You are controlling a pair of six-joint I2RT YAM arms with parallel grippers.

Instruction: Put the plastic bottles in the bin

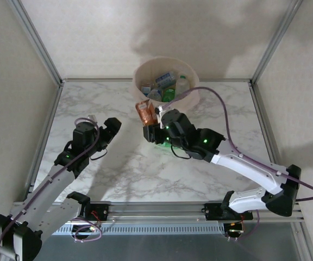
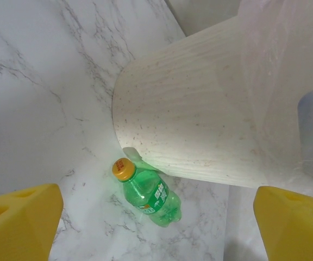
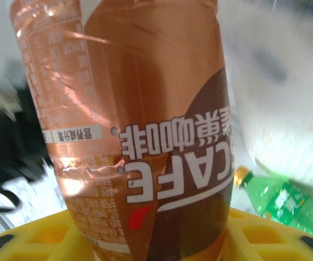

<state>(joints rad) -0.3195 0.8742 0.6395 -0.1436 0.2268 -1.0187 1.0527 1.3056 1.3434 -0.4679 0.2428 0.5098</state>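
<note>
The bin (image 1: 191, 72) stands at the back middle of the table, with several plastic bottles (image 1: 164, 81) inside it. My right gripper (image 1: 152, 129) is shut on a brown-orange labelled bottle (image 1: 144, 112) and holds it upside down just in front of the bin's left rim. In the right wrist view that bottle (image 3: 140, 125) sits between the yellow fingers (image 3: 270, 239). A green bottle with a yellow cap (image 2: 151, 197) lies on the table against the bin's wall (image 2: 200, 125), and shows under my right arm (image 1: 162, 142). My left gripper (image 1: 112, 128) is open and empty, left of the bin.
The marble table (image 1: 118, 168) has metal frame posts at its back corners (image 1: 58, 80). A purple cable (image 1: 221, 109) loops over the right arm near the bin. Bare tabletop lies between the two arms.
</note>
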